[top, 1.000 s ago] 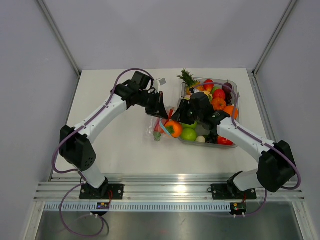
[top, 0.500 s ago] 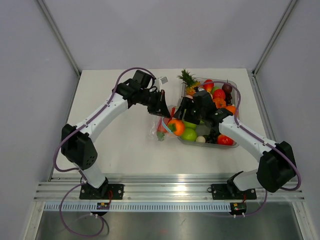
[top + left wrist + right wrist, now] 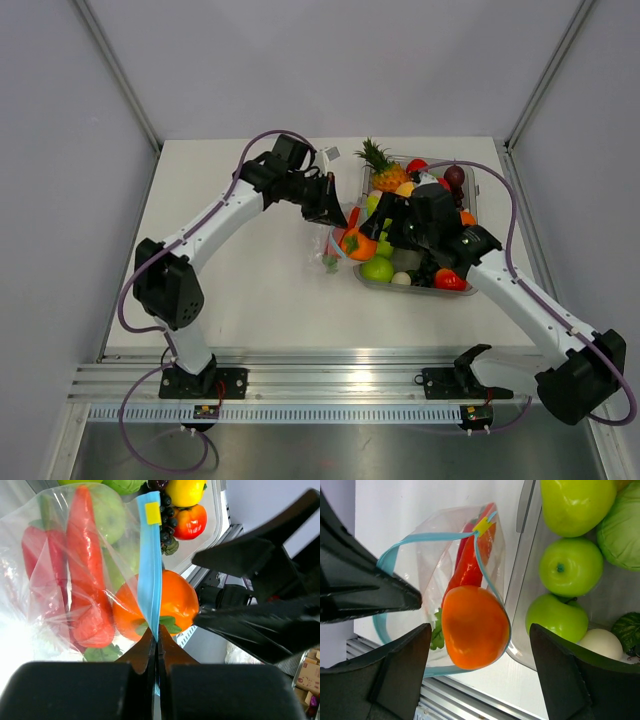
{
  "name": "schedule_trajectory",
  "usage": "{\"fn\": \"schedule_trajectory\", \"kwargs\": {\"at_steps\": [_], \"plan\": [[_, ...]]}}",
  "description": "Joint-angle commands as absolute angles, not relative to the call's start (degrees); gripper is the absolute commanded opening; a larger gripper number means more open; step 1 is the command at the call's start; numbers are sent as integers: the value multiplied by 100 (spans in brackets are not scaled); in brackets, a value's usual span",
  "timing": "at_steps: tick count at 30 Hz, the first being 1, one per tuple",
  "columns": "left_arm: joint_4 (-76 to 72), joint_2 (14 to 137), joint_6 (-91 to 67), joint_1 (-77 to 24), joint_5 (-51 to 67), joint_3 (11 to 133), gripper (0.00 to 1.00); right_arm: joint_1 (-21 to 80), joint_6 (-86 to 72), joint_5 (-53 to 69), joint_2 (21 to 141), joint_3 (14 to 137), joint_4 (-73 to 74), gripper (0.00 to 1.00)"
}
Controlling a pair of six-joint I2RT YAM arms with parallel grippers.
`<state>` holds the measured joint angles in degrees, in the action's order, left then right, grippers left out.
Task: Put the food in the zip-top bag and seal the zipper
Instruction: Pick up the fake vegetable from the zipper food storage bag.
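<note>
- Left gripper (image 3: 156, 639) was clenched on the light-blue press-seal zipper strip (image 3: 149, 575). It held up the clear thin plastic zip-top bag (image 3: 30, 590) just beside the rigid clear tray (image 3: 524, 505). Couldn't tell if the bag bottom touched the white counter (image 3: 240, 280).
- Right gripper (image 3: 479, 630) was released, jaws wide either side of the small orange toy piece w/ green tip (image 3: 475, 625); nothing held.
- Long curved red toy chili (image 3: 467, 562) lay inside the bag. Orange piece sat in the mouth, prob. only partly down.
- Risk: orange piece bulging btwn the strips, so zipper wouldn't mate. Needs pushing deeper first.
- Risk: bag hung from one pinch pt. A slip or nudge could tip it and spill the food.
- Risk: both grippers crowded the mouth; poss. collision when right one repositions.
</note>
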<state>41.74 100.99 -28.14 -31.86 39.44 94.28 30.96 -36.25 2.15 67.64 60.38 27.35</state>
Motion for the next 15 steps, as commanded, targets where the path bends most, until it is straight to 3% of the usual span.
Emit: {"fn": "schedule_trajectory", "kwargs": {"at_steps": [1, 11, 13, 15], "plan": [[3867, 10186, -3005, -3164, 4174, 9773, 0, 3059, -3507, 272, 6539, 6020, 2759, 86], [3815, 10248, -3076, -3164, 4166, 9844, 0, 3059, -3261, 694, 7242, 6231, 2707, 75], [3797, 10257, -3094, -3164, 4157, 9835, 0, 3067, -3261, 738, 7321, 6231, 2646, 68], [3788, 10274, -3076, -3164, 4149, 9835, 0, 3067, -3252, 695, 7304, 6223, 2637, 53]]}}
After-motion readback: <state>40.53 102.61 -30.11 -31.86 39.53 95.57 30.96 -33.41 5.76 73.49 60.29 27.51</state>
